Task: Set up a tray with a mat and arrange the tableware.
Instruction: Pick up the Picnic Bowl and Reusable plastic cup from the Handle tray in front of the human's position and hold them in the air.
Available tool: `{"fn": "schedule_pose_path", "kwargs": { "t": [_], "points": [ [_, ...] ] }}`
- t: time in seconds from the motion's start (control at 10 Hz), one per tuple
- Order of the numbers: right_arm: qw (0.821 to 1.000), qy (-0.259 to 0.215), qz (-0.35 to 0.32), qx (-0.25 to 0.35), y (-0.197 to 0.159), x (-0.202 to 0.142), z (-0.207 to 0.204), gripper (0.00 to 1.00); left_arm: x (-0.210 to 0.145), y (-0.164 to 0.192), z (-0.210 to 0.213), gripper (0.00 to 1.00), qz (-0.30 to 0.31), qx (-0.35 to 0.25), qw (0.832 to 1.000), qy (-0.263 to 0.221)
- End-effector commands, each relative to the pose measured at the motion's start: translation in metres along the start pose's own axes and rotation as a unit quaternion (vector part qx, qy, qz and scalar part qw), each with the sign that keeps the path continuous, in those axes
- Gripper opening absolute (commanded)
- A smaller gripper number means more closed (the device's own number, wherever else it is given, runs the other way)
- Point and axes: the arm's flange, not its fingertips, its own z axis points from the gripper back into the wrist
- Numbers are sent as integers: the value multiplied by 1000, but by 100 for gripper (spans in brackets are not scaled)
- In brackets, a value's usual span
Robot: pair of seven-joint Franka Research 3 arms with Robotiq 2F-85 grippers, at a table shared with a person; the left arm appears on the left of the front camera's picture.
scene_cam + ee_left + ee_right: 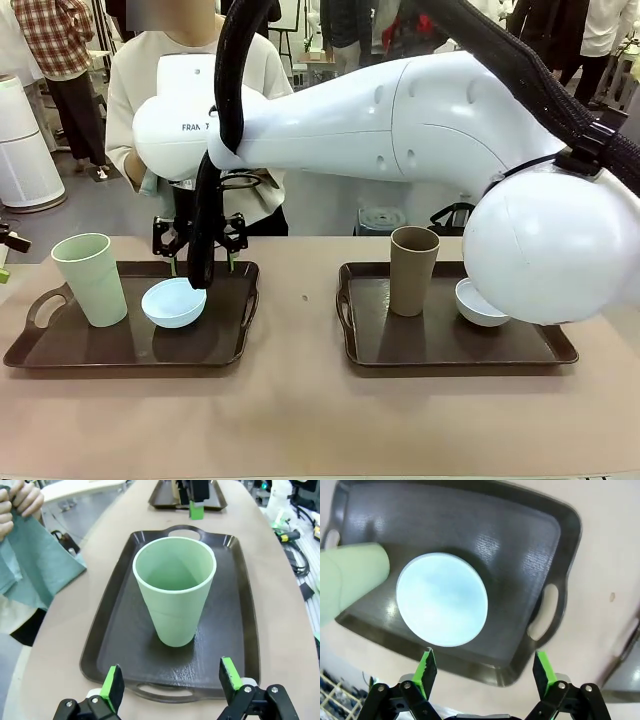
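Two dark trays lie side by side. The left tray (130, 357) carries a pale green tumbler (88, 278) and a light blue bowl (174, 302). On the right tray (450, 357) stand a brown tumbler (413, 270) and a whitish bowl (480, 303). My right gripper (202, 262) reaches across and hovers open over the left tray's far edge. Below it are the blue bowl (441, 599) and the gripper's spread fingers (426, 667). My left gripper (171, 680) is open at the tray's (120, 630) near handle, facing the green tumbler (175, 587). A person holds a teal mat (35, 570).
The person stands at the far side of the table, behind the left tray. My right arm (400, 120) spans the scene above both trays. Bare tabletop (300, 300) separates the trays and runs along the front edge. Cables and tools (292, 550) lie beside the table.
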Motion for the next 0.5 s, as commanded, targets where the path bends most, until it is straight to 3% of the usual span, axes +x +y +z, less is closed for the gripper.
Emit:
{"fn": "schedule_pose_path", "kwargs": {
  "t": [0.0, 0.4],
  "points": [
    [996, -59, -73, -12, -4, -3, -20, 100, -4, 1, -8, 100, -12, 25, 1000, -1],
    [995, -58, -77, -4, -9, -3, -44, 100, -18, 2, -17, 100, 1, 52, 997, -53]
  ]
}}
